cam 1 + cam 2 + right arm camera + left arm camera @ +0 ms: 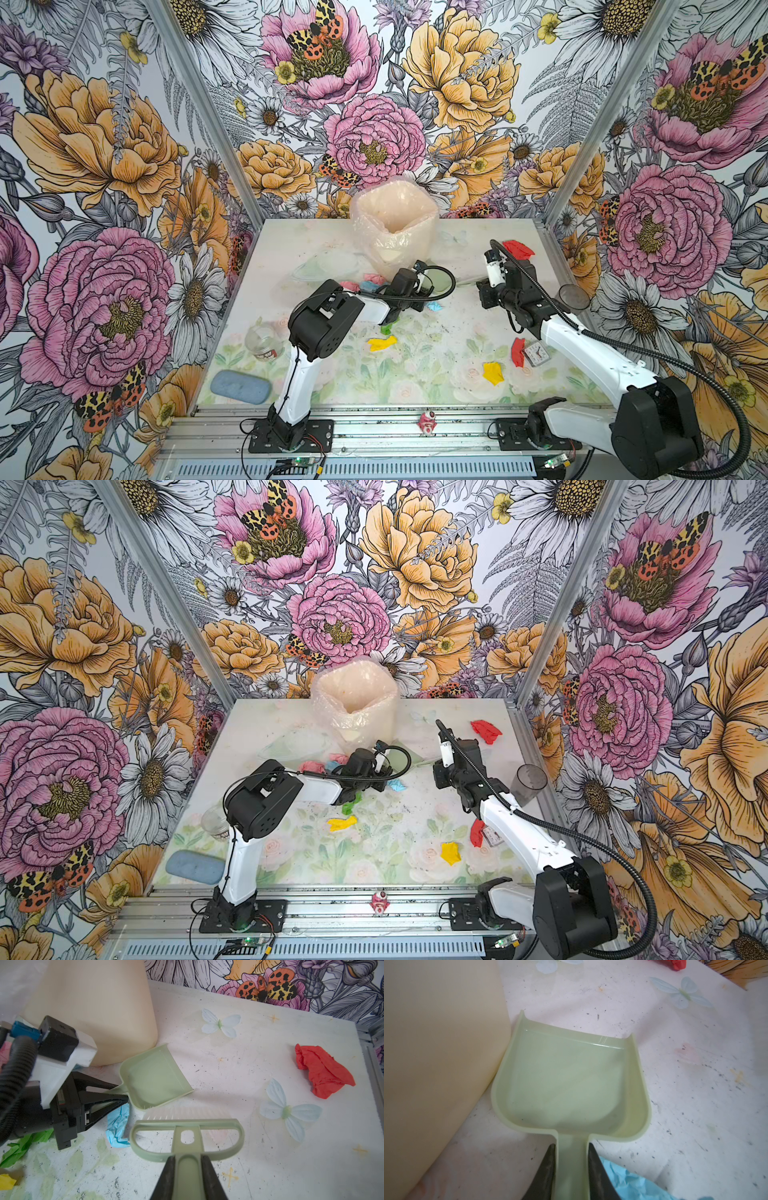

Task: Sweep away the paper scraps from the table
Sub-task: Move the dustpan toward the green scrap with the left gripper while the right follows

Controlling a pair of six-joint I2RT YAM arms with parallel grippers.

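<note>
The table (449, 332) carries everything. At its back stands a cream bin (395, 224) lined with a clear bag, and from above only the liner shows inside. Just beside the bin's base lies the pale green dustpan (566, 1084), only its own floor showing, its handle clamped in the left gripper (572, 1149). The right gripper (188, 1159) is closed tight on the brush (187, 1124), bristles just beside the pan's edge. The paper scraps (382, 343) lie loose across the table, one blue piece beside the dustpan's handle.
</note>
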